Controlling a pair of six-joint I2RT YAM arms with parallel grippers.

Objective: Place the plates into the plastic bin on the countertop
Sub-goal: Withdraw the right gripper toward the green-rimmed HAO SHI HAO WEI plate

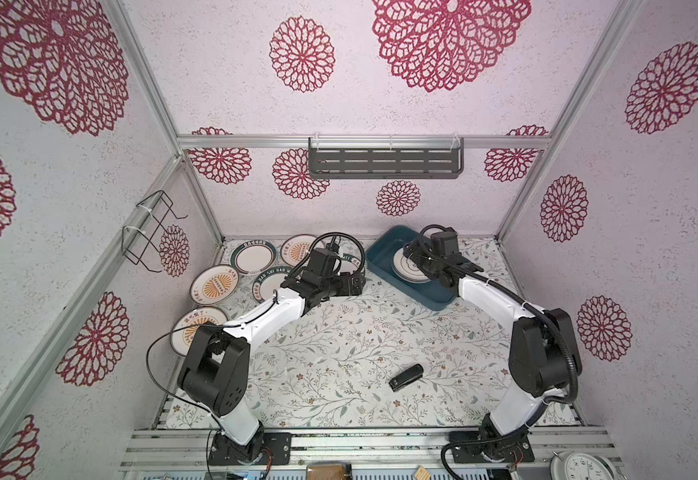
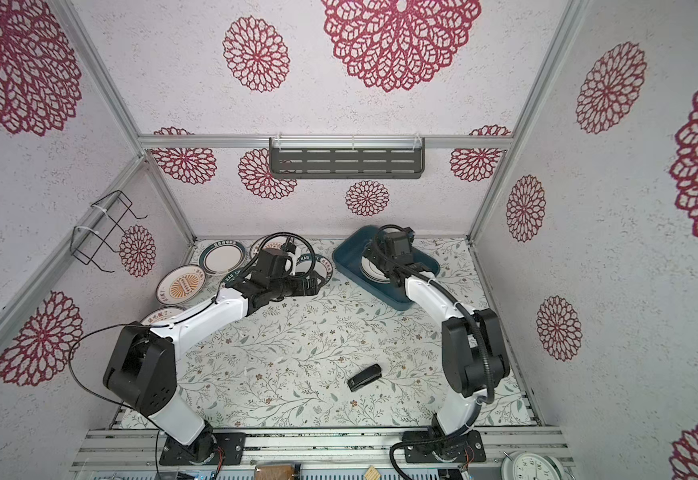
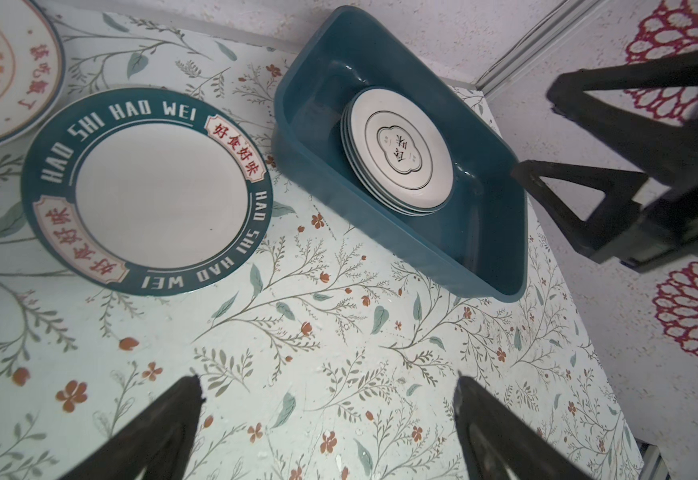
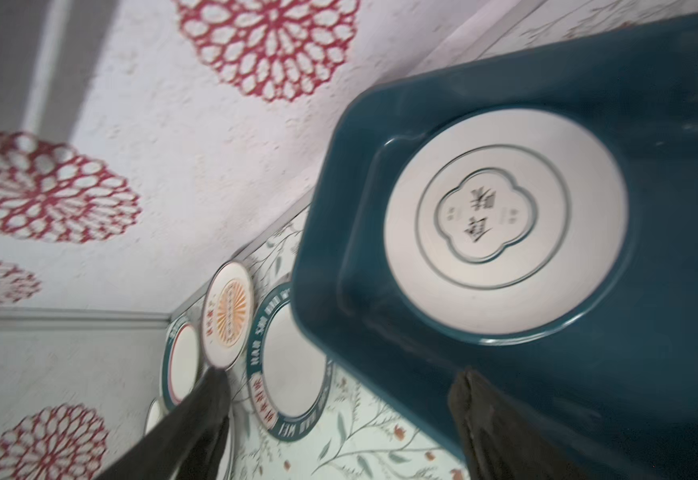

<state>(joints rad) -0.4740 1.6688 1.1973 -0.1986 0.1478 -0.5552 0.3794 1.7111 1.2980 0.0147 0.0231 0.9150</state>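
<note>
The dark teal plastic bin [image 1: 380, 248] [image 3: 484, 232] stands at the back right of the leafy-print countertop [image 1: 339, 345]. A stack of white plates [image 1: 403, 272] [image 3: 399, 153] [image 4: 505, 224] lies inside it, the top one with thin dark rings. My right gripper [image 4: 343, 374] [image 1: 413, 255] hangs open just above the bin's near-left wall, holding nothing. Several loose plates lie at the back left: a teal lettered-rim plate [image 3: 147, 191] [image 1: 266, 286] and sunburst plates [image 1: 214, 284]. My left gripper [image 3: 326, 386] [image 1: 357, 284] is open over bare countertop between that plate and the bin.
A small black clip-like object [image 1: 406, 377] lies on the countertop toward the front. A grey slotted shelf [image 1: 384, 160] hangs on the back wall and a wire rack [image 1: 147, 232] on the left wall. A clock [image 1: 584, 467] sits past the front rail.
</note>
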